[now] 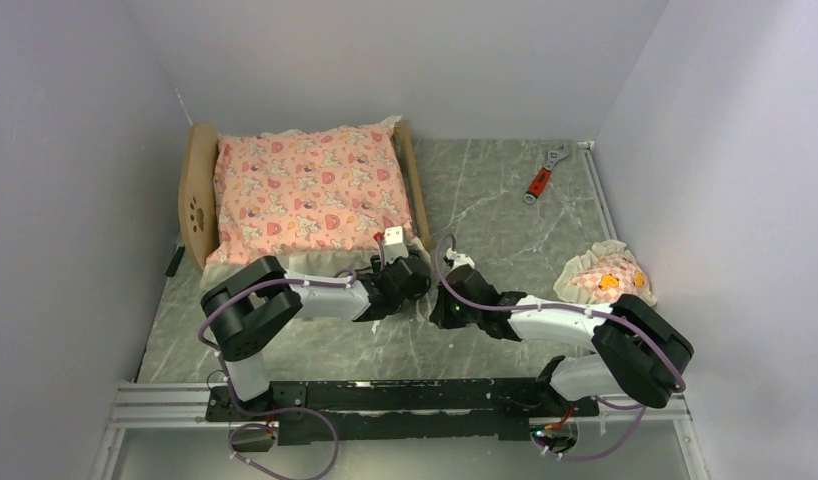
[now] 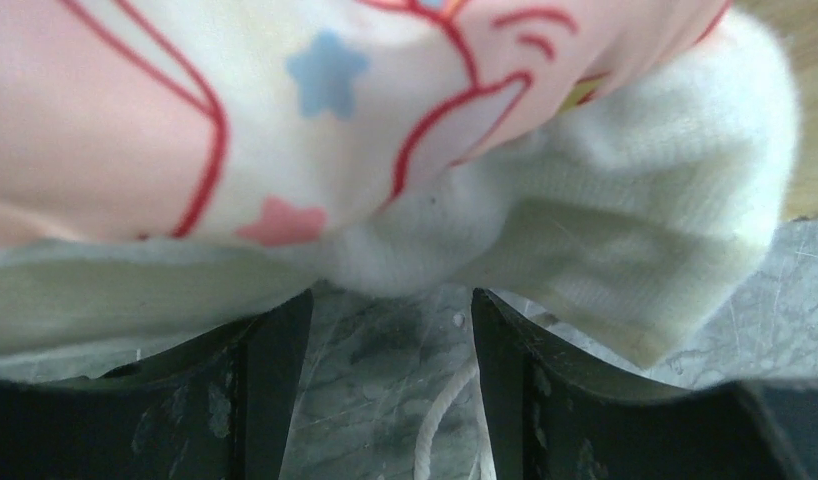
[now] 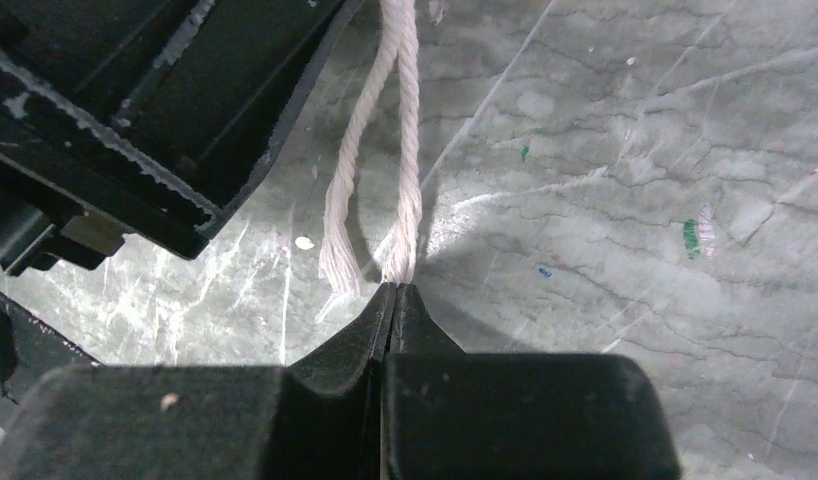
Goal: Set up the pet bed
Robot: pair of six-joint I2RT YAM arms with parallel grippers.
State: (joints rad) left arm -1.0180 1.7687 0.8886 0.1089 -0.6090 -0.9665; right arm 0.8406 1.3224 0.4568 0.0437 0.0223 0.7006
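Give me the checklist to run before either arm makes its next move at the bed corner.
1. Mattress lying on the bed frame: ok.
2. Left jaws open, with the mattress's frilled corner just ahead of them, not between them: ok.
3. Right jaws shut on the end of the white string: ok.
4. Where the string's other end is fastened: cannot tell.
5. Pillow on the bed: not ok, it lies on the table at the right.
6. Wrench away from both arms: ok.

No legible text or labels.
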